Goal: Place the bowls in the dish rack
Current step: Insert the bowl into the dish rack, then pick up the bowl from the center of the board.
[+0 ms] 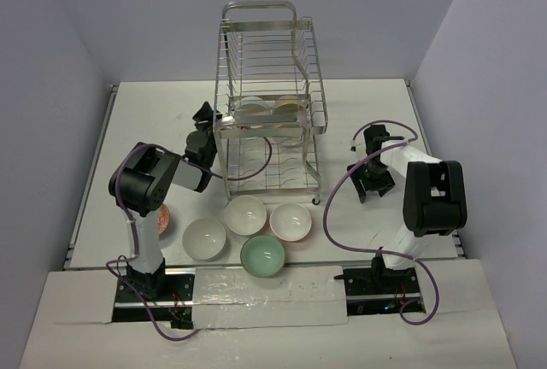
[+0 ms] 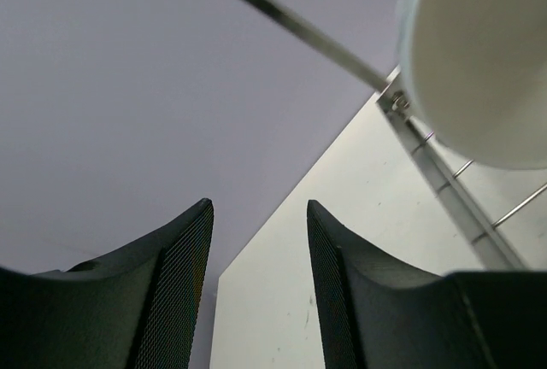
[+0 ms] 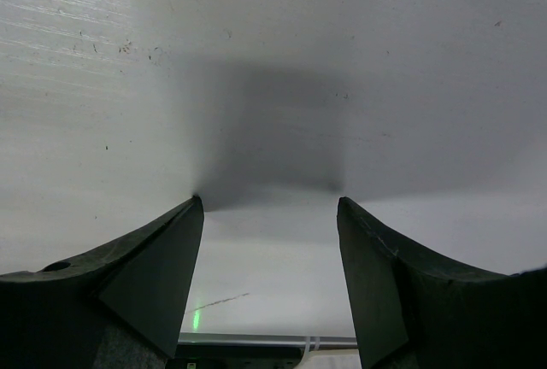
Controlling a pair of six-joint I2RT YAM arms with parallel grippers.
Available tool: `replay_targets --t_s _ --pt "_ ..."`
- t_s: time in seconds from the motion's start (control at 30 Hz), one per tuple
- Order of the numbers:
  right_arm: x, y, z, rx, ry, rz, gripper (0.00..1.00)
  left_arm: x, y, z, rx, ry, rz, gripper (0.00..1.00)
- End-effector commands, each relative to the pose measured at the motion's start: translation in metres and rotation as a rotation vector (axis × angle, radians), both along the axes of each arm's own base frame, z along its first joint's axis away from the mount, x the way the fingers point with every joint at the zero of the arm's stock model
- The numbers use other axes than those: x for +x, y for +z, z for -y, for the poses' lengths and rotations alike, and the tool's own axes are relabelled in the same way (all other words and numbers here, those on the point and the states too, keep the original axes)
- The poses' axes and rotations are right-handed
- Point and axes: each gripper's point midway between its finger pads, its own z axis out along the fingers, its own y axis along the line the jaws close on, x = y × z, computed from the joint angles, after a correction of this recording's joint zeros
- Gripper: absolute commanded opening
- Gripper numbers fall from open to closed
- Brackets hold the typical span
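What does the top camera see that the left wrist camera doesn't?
Only the top camera: the mint green bowl and three white bowls on the table, plus the right tool. Only the left wrist camera: the mesh pads of the left tool, up close, open and empty. Both: the dish rack and a white bowl in it.

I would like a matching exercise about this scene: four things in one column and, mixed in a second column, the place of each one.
Things
1. mint green bowl
2. orange-red bowl
3. left gripper
4. right gripper

Places
A. over the table, right of the dish rack
B. partly hidden behind the left arm
C. the bowl nearest the arm bases
D. beside the dish rack's left side

Pairs: 1-C, 2-B, 3-D, 4-A
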Motion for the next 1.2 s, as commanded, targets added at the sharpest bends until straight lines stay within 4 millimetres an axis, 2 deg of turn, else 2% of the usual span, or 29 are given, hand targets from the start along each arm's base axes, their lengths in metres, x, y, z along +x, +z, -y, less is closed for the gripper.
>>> replay_targets --t_s 0.0,0.23,0.4,0.43,0.47,0.5,0.53,0.57,0.6,0.63,0.67,0.7,0.73,0.77,0.8,0.83,0.87,0.9,0.93,0.97,1.0,1.07,1.17 --pt "-0.018 -0.026 0.027 -0.149 0.007 -0.07 0.71 -0.028 0.122 -0.034 -0.197 0.049 0.43 0.52" --pt "-0.018 -0.027 0.027 -0.152 0.007 -0.071 0.71 -0.043 0.114 -0.058 -0.21 0.076 0.388 0.51" --pt "-0.019 -0.027 0.029 -0.166 -0.001 -0.069 0.71 -0.031 0.109 -0.107 -0.302 0.228 0.298 0.52" --pt "-0.019 -0.027 0.029 -0.167 0.0 -0.069 0.71 -0.025 0.113 -0.124 -0.326 0.271 0.291 0.52" --pt "-0.018 -0.027 0.03 -0.17 0.0 -0.067 0.71 -0.022 0.113 -0.133 -0.382 0.291 0.273 0.52" --pt "-0.018 -0.026 0.031 -0.177 0.001 -0.066 0.71 -0.017 0.104 -0.144 -0.391 0.339 0.209 0.52" --pt "-0.019 -0.027 0.031 -0.18 0.001 -0.069 0.71 -0.013 0.11 -0.152 -0.42 0.358 0.201 0.52" --pt "-0.019 -0.027 0.032 -0.181 0.002 -0.069 0.71 -0.011 0.108 -0.169 -0.474 0.388 0.181 0.52" --pt "-0.019 -0.027 0.032 -0.184 0.004 -0.07 0.71 -0.01 0.094 -0.179 -0.475 0.435 0.091 0.51" --pt "-0.019 -0.027 0.033 -0.187 0.002 -0.069 0.71 -0.006 0.102 -0.195 -0.505 0.472 0.08 0.5" --pt "-0.019 -0.027 0.027 -0.19 0.031 -0.07 0.71 -0.006 0.108 -0.202 -0.582 0.482 0.062 0.5" --pt "-0.018 -0.026 0.027 -0.194 0.03 -0.065 0.71 -0.006 0.106 -0.21 -0.612 0.5 0.021 0.49" --pt "-0.018 -0.027 0.028 -0.202 0.033 -0.065 0.71 -0.004 0.093 -0.215 -0.619 0.513 -0.11 0.49" --pt "-0.016 -0.027 0.026 -0.207 0.04 -0.06 0.71 -0.009 0.098 -0.223 -0.692 0.514 -0.148 0.52" --pt "-0.016 -0.027 0.026 -0.212 0.044 -0.06 0.71 -0.01 0.111 -0.225 -0.717 0.499 -0.18 0.52" --pt "-0.016 -0.027 0.026 -0.218 0.045 -0.059 0.71 -0.022 0.082 -0.215 -0.732 0.457 -0.376 0.51" --pt "-0.015 -0.026 0.025 -0.222 0.049 -0.057 0.71 -0.035 0.096 -0.208 -0.741 0.403 -0.402 0.51" --pt "-0.015 -0.027 0.025 -0.224 0.052 -0.056 0.71 -0.045 0.102 -0.206 -0.745 0.382 -0.415 0.52" --pt "-0.015 -0.027 0.025 -0.227 0.056 -0.054 0.71 -0.058 0.093 -0.2 -0.734 0.365 -0.451 0.52" --pt "-0.015 -0.027 0.025 -0.23 0.058 -0.055 0.71 -0.078 0.102 -0.192 -0.7 0.328 -0.475 0.53" --pt "-0.016 -0.027 0.025 -0.234 0.064 -0.056 0.71 -0.088 0.104 -0.189 -0.697 0.317 -0.482 0.55" --pt "-0.015 -0.027 0.024 -0.24 0.069 -0.052 0.71 -0.118 0.094 -0.18 -0.668 0.298 -0.56 0.54" --pt "-0.014 -0.027 0.024 -0.245 0.076 -0.05 0.71 -0.15 0.091 -0.165 -0.661 0.246 -0.639 0.52"
